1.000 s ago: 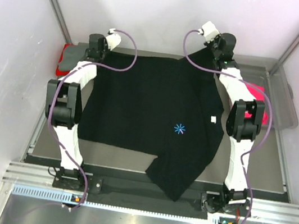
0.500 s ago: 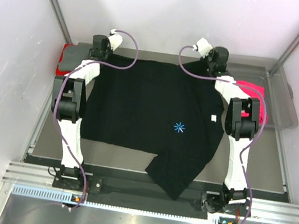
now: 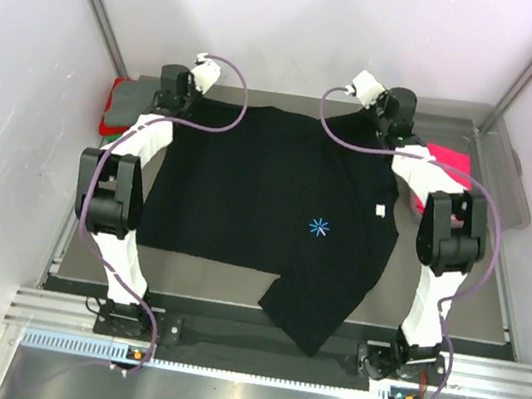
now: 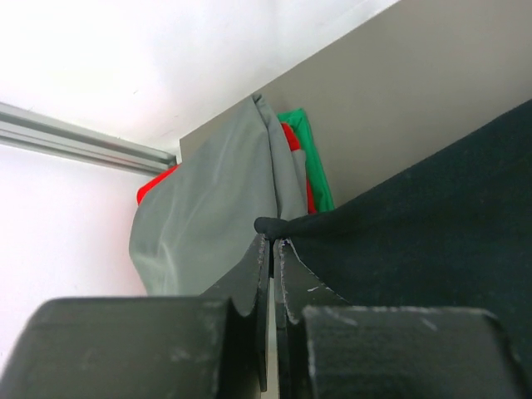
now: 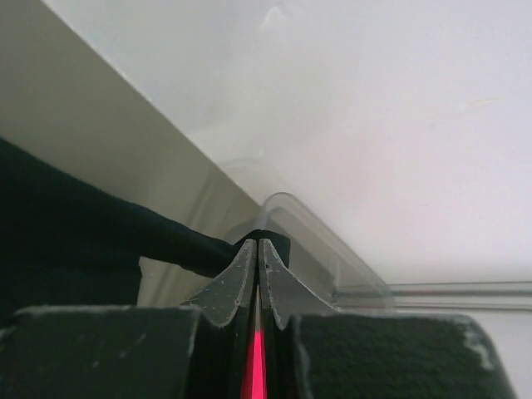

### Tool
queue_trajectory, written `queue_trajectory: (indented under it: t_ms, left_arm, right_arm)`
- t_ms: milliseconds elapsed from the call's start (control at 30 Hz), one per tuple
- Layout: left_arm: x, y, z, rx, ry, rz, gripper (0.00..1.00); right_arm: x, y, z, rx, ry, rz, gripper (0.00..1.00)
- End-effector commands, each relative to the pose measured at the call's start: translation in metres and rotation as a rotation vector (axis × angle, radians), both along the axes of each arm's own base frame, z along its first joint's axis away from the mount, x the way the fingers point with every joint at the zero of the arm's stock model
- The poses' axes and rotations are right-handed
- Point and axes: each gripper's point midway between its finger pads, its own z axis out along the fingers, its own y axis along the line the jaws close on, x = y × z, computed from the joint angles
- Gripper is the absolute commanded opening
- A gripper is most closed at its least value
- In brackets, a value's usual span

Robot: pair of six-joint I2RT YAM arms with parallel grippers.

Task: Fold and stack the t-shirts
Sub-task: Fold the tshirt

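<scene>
A black t-shirt (image 3: pixel 276 201) with a light-blue asterisk print (image 3: pixel 319 229) and a small white label lies spread over the table, one corner hanging off the near edge. My left gripper (image 3: pixel 173 96) is shut on its far left edge (image 4: pixel 278 226). My right gripper (image 3: pixel 393 113) is shut on its far right edge (image 5: pixel 266 239). Both hold the cloth near the back of the table. A grey tee (image 4: pixel 208 216) lies over red (image 4: pixel 150 189) and green (image 4: pixel 307 158) ones at the far left. A hot-pink tee (image 3: pixel 451 160) lies under the right arm.
A clear plastic bin (image 3: pixel 500 176) stands at the far right; its rim shows in the right wrist view (image 5: pixel 332 241). White walls close in on three sides. A metal rail (image 3: pixel 273 347) runs along the near edge by the arm bases.
Both grippers stay shut on the black tee's far edge. The right gripper came down and went slightly toward the near edge; the elbows swung outward. The far edge now lies flatter.
</scene>
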Motion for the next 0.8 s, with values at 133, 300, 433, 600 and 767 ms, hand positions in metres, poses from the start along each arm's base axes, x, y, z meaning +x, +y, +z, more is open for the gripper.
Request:
queue_trajectory:
  t_ms: [133, 300, 433, 600, 767]
  left_arm:
    - [-0.003, 0.006, 0.008, 0.046, -0.048, -0.002, 0.0]
    - [0.012, 0.024, -0.004, 0.061, -0.04, 0.055, 0.0]
    - [0.018, 0.03, -0.006, 0.043, -0.057, 0.074, 0.0]
    - [0.021, 0.029, 0.003, 0.002, -0.119, 0.083, 0.0]
    - [0.018, 0.045, 0.003, -0.031, -0.141, 0.116, 0.0]
  right_arm:
    - [-0.041, -0.004, 0.061, 0.038, -0.08, -0.002, 0.0]
    - [-0.058, -0.01, 0.055, 0.015, -0.052, -0.013, 0.0]
    - [-0.065, -0.013, 0.051, 0.0, -0.039, -0.015, 0.0]
    - [-0.066, -0.012, 0.044, 0.018, 0.003, -0.017, 0.0]
    - [-0.069, -0.015, 0.039, 0.023, 0.026, -0.033, 0.0]
